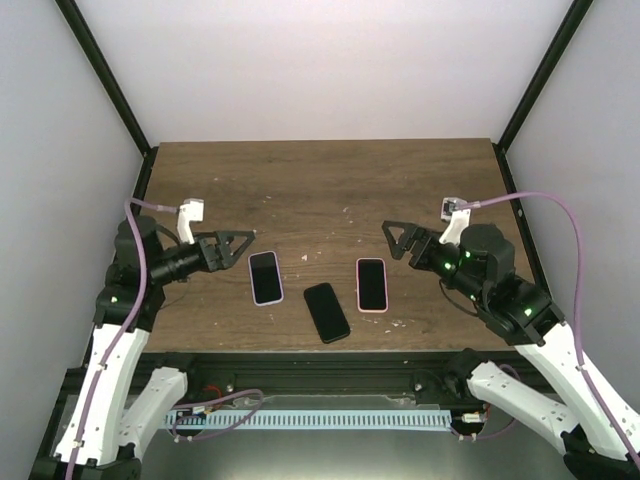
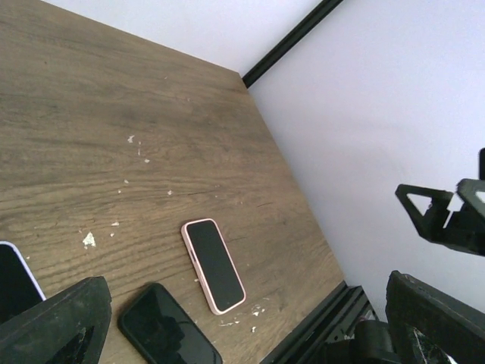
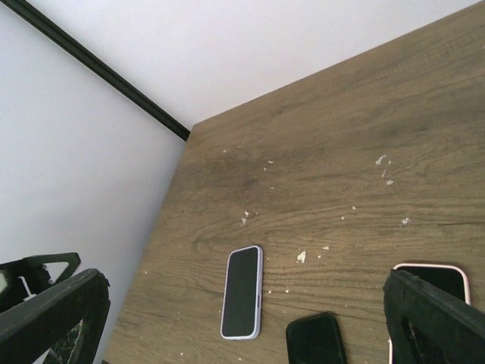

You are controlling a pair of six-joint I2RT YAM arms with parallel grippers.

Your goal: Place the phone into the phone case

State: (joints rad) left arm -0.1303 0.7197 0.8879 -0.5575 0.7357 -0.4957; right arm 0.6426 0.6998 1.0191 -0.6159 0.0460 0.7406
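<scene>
Three flat things lie in a row near the table's front edge. A lavender-rimmed phone case [image 1: 265,277] with a dark face lies on the left, a bare black phone [image 1: 326,312] in the middle, and a pink-rimmed case [image 1: 371,285] with a dark face on the right. I cannot tell whether the rimmed ones hold phones. My left gripper [image 1: 238,245] is open and empty, hovering left of the lavender case. My right gripper [image 1: 396,240] is open and empty, hovering right of the pink case. The left wrist view shows the pink case [image 2: 214,265] and black phone [image 2: 167,330]; the right wrist view shows the lavender case [image 3: 243,292].
The wooden table [image 1: 320,190] carries small white flecks. Black frame posts [image 1: 105,75] and white walls close in the back and sides. A black rail [image 1: 300,360] runs along the front edge.
</scene>
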